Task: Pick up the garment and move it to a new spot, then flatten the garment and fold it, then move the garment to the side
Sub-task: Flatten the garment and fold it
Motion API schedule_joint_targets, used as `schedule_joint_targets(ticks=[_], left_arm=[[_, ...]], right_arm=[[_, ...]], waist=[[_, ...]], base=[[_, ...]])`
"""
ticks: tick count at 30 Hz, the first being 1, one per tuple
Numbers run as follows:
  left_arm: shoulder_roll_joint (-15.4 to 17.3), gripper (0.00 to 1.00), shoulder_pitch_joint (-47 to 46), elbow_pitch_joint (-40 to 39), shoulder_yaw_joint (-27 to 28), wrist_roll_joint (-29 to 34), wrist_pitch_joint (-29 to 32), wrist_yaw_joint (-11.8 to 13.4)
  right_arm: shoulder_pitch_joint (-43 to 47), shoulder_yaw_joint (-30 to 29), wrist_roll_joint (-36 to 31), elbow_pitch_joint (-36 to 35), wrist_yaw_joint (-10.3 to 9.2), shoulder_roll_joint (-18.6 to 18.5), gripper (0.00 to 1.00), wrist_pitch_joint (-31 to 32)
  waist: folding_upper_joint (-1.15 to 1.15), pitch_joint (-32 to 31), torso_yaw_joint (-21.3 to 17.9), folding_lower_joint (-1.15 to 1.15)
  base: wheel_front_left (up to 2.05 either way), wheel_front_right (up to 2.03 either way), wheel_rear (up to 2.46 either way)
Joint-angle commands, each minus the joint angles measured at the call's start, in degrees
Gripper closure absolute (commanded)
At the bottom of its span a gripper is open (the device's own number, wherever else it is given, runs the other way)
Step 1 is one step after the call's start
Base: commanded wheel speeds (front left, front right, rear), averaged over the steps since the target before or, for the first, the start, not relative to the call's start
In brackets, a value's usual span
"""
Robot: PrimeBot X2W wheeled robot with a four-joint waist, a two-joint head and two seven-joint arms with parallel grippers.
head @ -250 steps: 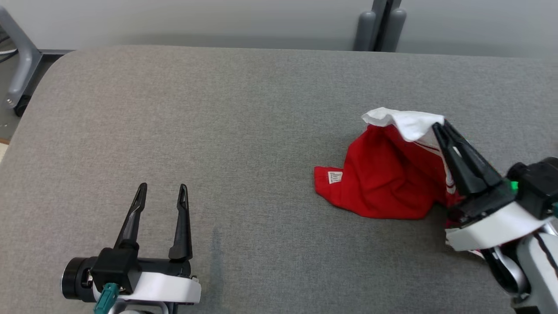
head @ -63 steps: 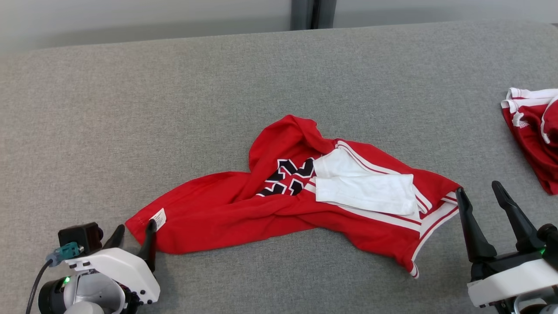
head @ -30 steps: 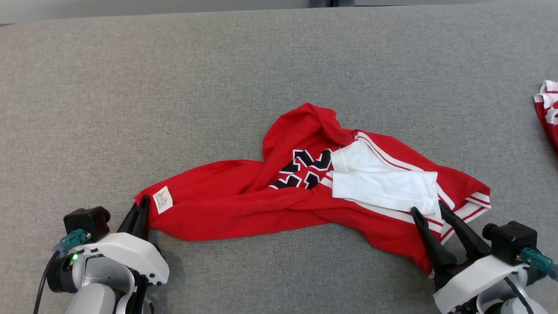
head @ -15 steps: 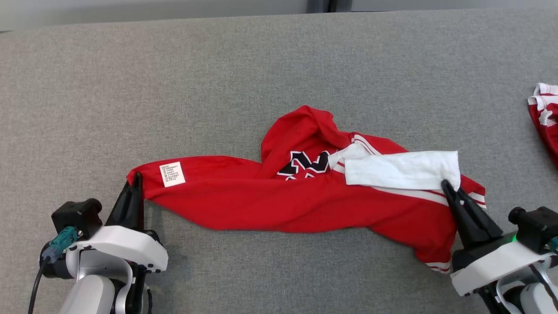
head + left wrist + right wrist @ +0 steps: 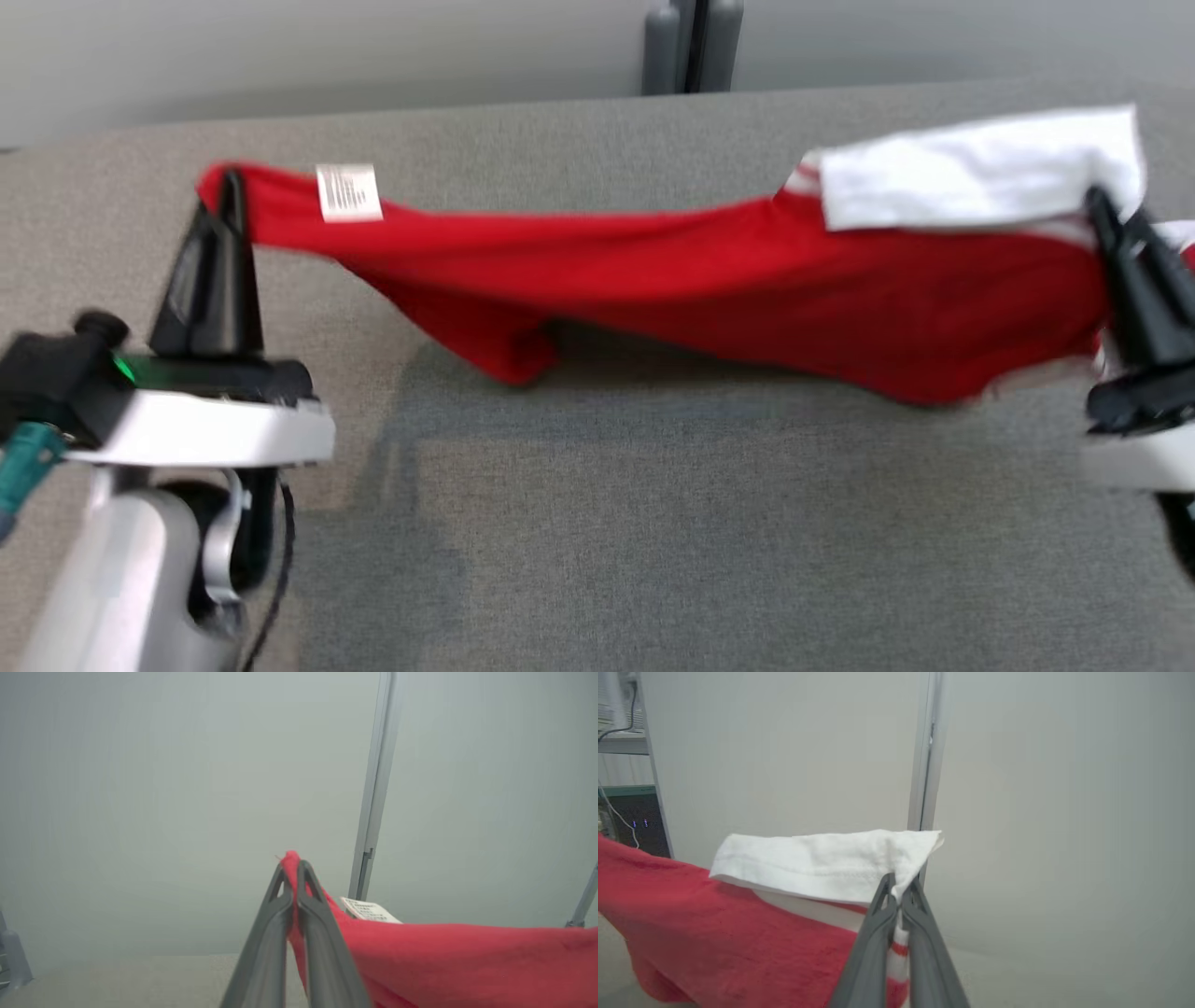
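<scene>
The garment (image 5: pixel 709 280) is a red shirt with a white sleeve and a white label. It hangs stretched between both grippers above the grey table (image 5: pixel 653 523). My left gripper (image 5: pixel 229 182) is shut on its left corner beside the label; in the left wrist view the gripper (image 5: pixel 292 870) pinches red cloth (image 5: pixel 444 952). My right gripper (image 5: pixel 1100 201) is shut on the right end, under the white sleeve. In the right wrist view the gripper (image 5: pixel 899 882) holds the striped hem and white cloth (image 5: pixel 822 863). The shirt's middle sags toward the table.
A grey wall with a dark vertical post (image 5: pixel 686 47) runs behind the table's far edge. A shelf with cables (image 5: pixel 621 765) shows at the left of the right wrist view.
Both grippers have risen and carried the garment off the table, pulling it taut. The right gripper shut on the hem within the last second. The head camera has shifted.
</scene>
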Motion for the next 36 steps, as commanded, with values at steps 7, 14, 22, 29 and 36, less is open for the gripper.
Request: schedule_joint_targets(ticks=[7,14,22,29,36], left_arm=[[3.4,1.00,-10.8,-5.7,0.5,2.0,3.4,-1.1],[5.4,1.00,-18.0,-6.7,0.6,2.2,6.2,-2.2],[5.0,1.00,-21.3,-5.0,0.0,1.1,7.2,-2.6],[3.4,1.00,-31.0,3.4,-1.1,1.0,5.1,-4.3],[1.3,1.00,-44.2,17.0,-2.7,2.0,0.4,-6.8]], right_arm=[[-10.2,-3.1,0.3,-3.3,0.01,-3.2,1.00,2.1],[-16.7,-2.3,2.9,-1.7,0.01,-3.9,1.00,4.0],[-20.4,-0.3,7.1,1.0,0.01,-3.8,1.00,3.8],[-29.4,3.2,13.6,6.2,0.01,-5.6,1.00,1.7],[-42.8,9.5,18.4,16.4,0.01,-6.3,1.00,-2.3]], waist=[[0.00,-5.9,-1.2,0.00],[0.00,-8.5,-2.3,0.00],[0.00,-6.3,-3.0,0.00],[0.00,1.2,-3.0,0.00],[0.00,7.1,-2.7,0.00]], base=[[0.00,0.00,0.00],[0.00,0.00,0.00],[0.00,0.00,0.00],[0.00,0.00,0.00],[0.00,0.00,0.00]])
